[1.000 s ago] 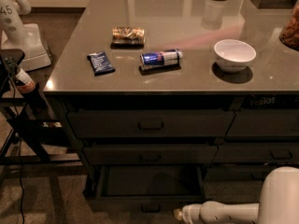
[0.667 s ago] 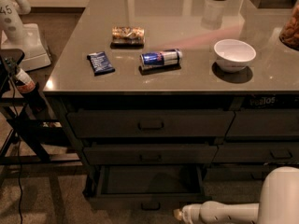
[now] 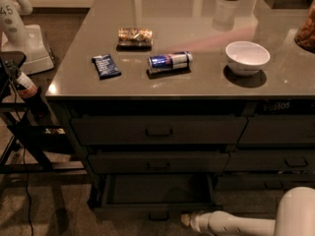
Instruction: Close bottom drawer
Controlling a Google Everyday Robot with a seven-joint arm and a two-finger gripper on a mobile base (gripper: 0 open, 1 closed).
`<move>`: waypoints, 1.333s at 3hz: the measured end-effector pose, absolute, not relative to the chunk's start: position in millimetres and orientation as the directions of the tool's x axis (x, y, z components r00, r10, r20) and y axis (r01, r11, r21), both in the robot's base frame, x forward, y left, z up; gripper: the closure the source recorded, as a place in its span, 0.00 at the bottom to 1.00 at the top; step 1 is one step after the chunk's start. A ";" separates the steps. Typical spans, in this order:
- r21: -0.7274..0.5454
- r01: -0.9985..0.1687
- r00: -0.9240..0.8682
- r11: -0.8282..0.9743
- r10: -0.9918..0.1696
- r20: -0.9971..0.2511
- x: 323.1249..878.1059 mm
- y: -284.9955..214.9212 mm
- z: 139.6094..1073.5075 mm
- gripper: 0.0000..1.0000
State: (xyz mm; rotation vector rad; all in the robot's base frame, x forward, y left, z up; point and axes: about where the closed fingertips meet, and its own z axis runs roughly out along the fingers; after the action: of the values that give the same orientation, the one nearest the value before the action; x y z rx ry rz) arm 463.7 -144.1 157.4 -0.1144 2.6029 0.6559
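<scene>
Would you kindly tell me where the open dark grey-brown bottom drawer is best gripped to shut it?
Take the dark grey-brown bottom drawer by its small rectangular handle on the low front panel, coming from the front: it stands pulled out, panel facing outward. The white gripper sits low, just right of that handle.

The claw [image 3: 187,221] sits low just before the open bottom drawer [image 3: 157,190], with free floor [image 3: 59,218] alongside.

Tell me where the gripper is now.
Camera view, bottom edge, right of centre: the gripper sits by the front of the open bottom drawer, just right of its handle.
</scene>
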 end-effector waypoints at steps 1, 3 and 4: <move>0.427 -0.178 -0.888 0.886 0.042 -0.458 468.4 -145.3 157.1 1.00; 0.412 -0.155 -0.857 0.898 0.086 -0.509 503.9 -152.2 158.6 1.00; 0.390 -0.144 -0.821 0.909 0.110 -0.560 545.2 -156.4 166.1 1.00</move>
State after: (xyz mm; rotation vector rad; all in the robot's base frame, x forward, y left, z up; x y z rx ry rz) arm 545.2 -156.4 166.1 -0.0247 2.4705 0.5647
